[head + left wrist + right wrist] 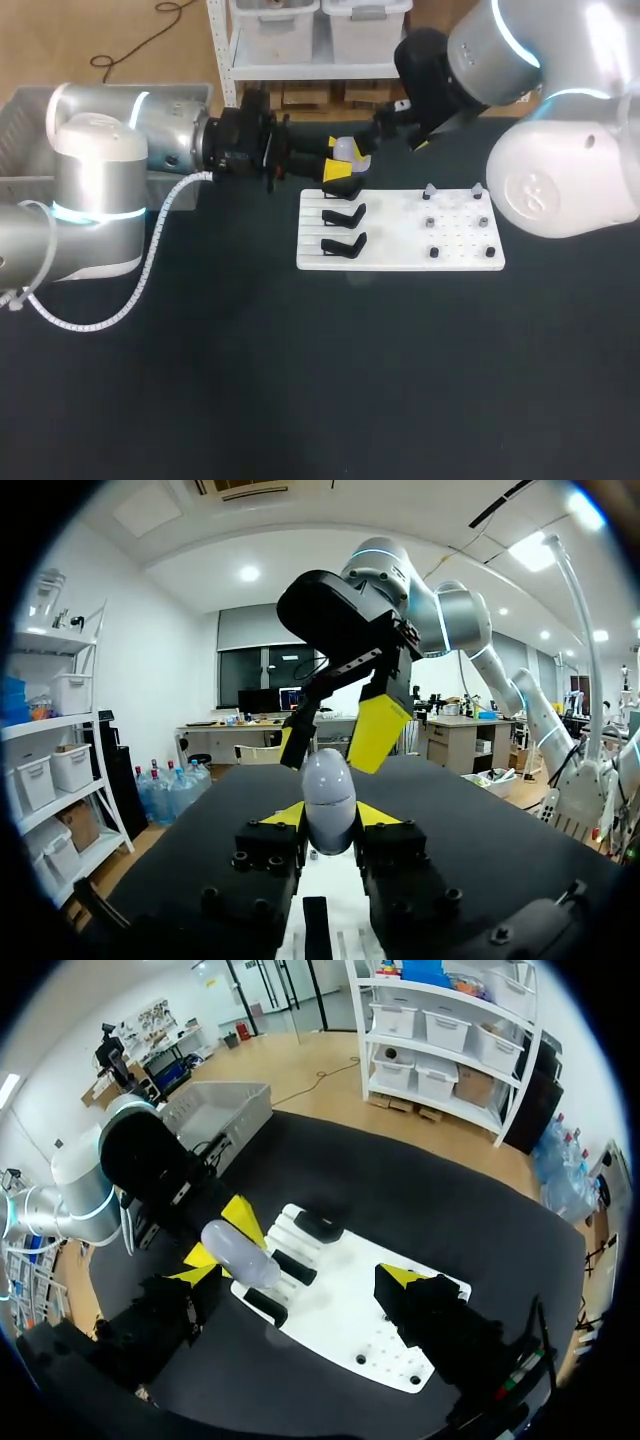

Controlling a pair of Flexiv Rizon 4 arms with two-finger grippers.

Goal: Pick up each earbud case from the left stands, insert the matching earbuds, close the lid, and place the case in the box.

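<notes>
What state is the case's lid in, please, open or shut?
Shut: the case in the left gripper is one smooth oval, no lid raised.

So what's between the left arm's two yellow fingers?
The earbud case sits there, pinched from both sides by the left gripper. The left wrist view shows it clearly.

This is a robotics lab. Two grey-and-white jointed machines, the left arm (pixel 95 190) and the right arm (pixel 560 170), flank a white fixture board (pixel 400 258) lying on a black surface (pixel 300 380). Black stands (pixel 343 215) line the board's left half and small pegs (pixel 433 252) dot its right half. A grey box (pixel 20 130) sits well to the board's left.
</notes>
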